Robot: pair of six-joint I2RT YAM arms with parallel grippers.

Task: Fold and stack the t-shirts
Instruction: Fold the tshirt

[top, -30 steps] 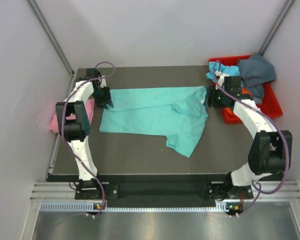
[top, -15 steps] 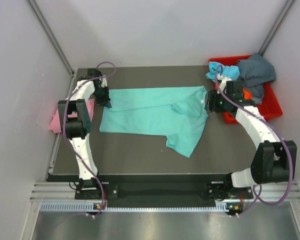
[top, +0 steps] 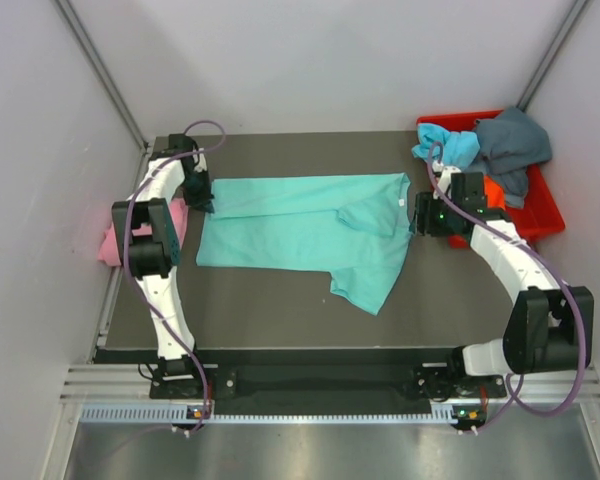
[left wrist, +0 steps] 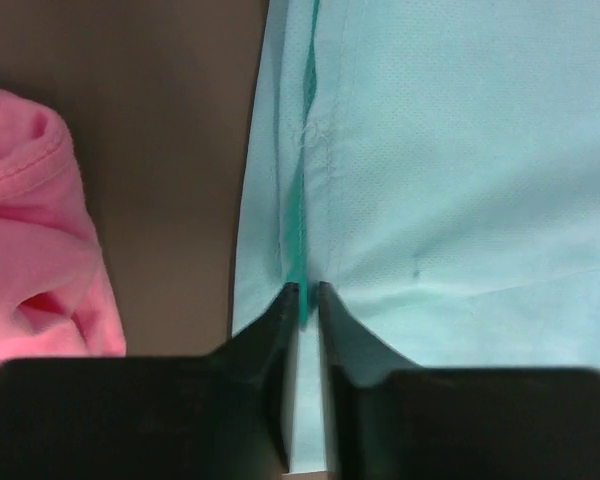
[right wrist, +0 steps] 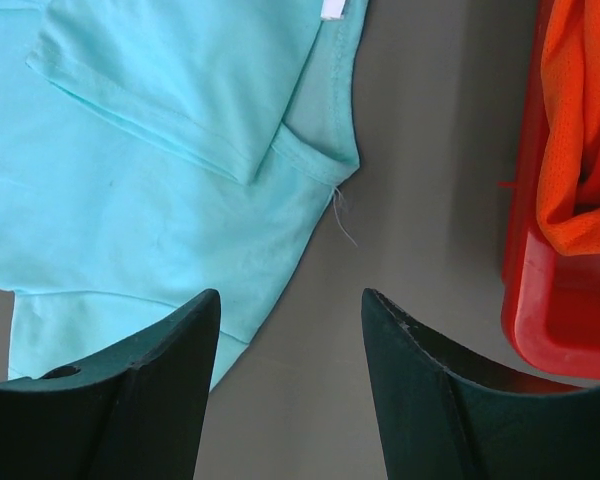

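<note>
The teal t-shirt [top: 300, 225] lies spread on the counter [top: 280, 320]. The left end effector [left wrist: 302, 290] pinches its far-left corner; the right end effector [right wrist: 290, 297], jaws apart over the right edge, should grip there before lifting evenly

A spread t-shirt [top: 300, 225] lies flat on the table [top: 280, 310], reaching across its middle from left to right and closer to the far edge than the near one. One sleeve lies folded over the shirt's right part, and a lower corner trails toward the near edge. Left of the spread t-shirt, at the table's left edge, sits a crumpled t-shirt [top: 110, 240]. To its right and further back stands a bin [top: 540, 215] with a heap of t-shirts [top: 480, 150] in it, spilling over the far rim. The left gripper [top: 202, 195] is at the shirt's far-left corner. The right gripper [top: 417, 215] is at its right edge, between shirt and bin.
</note>
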